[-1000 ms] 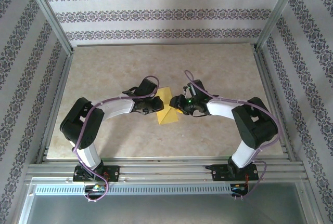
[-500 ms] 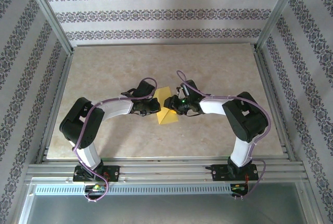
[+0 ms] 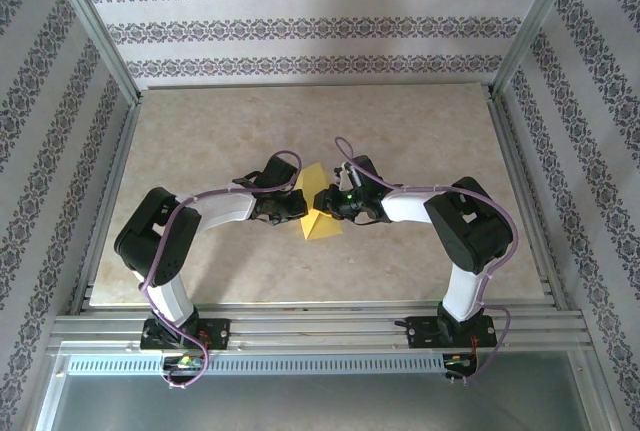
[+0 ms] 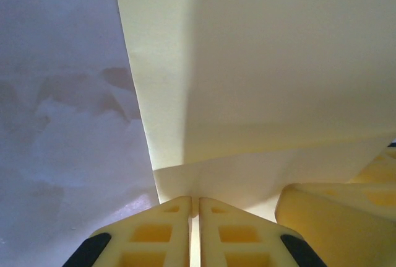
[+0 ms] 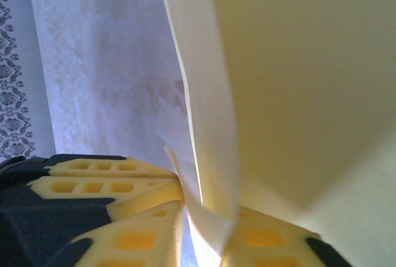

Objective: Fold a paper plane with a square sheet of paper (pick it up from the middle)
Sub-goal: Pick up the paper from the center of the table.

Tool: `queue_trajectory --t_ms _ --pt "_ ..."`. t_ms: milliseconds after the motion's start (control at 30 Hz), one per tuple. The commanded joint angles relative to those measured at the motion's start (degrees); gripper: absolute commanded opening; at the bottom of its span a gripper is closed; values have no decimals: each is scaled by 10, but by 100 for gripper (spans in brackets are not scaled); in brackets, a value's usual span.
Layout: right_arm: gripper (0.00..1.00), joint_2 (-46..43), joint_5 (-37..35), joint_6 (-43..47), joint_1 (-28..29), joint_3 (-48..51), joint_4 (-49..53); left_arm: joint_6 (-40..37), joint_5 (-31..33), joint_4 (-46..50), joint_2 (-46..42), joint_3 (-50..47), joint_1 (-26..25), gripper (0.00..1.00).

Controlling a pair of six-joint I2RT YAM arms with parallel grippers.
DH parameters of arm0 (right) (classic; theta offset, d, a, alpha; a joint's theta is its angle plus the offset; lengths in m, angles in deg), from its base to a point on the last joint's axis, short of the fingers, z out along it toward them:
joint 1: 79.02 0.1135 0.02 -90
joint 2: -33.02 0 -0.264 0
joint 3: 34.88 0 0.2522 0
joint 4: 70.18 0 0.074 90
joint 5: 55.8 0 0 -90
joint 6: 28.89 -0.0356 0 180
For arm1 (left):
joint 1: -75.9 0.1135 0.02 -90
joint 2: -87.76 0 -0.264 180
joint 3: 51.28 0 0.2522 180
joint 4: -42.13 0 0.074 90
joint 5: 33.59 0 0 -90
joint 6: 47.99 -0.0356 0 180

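Top view: the paper [image 3: 320, 219] is seen mid-table [image 3: 200, 131], folded to a wedge, its wide end toward the near edge. The left gripper [image 3: 298, 204] and right gripper [image 3: 324, 201] are brought in from either side and meet at the paper's middle, just beside each other. Jaw gaps can't be read from this height

Left wrist: the left gripper [image 4: 195, 204] is closed to a thin slit, and the paper's near edge [image 4: 278, 69] is pinched in that slit. The sheet is spread away from the fingers [image 4: 154, 233], with a crease seen across it just above the tips. A foam finger of the right gripper [image 4: 334, 214] is seen at lower right, touching the paper

Right wrist: the right gripper [image 5: 209, 233] is closing on a narrow folded strip of the paper [image 5: 297, 81]; the strip is between both fingers [image 5: 266, 242] and is bent there. The left gripper's foam fingers [image 5: 99, 180] are seen at left, just beside the strip
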Motion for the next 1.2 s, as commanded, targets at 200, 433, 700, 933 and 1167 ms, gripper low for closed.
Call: queue_trajectory --t_ms 200,433,700,933,1167 --pt "0 3 -17 19 2 -8 -19 -1 -4 0 -35 -12 27 12" --pt "0 -64 28 23 -39 -28 -28 48 -82 -88 -149 -88 75 35" --pt "0 -112 124 -17 -69 -65 -50 135 -227 -272 -171 -128 99 66" --pt "0 -105 184 -46 -71 -84 -84 243 -301 -433 -148 -141 100 76" --pt "0 -97 172 -51 -81 -77 -85 228 -276 -393 -181 -154 113 72"
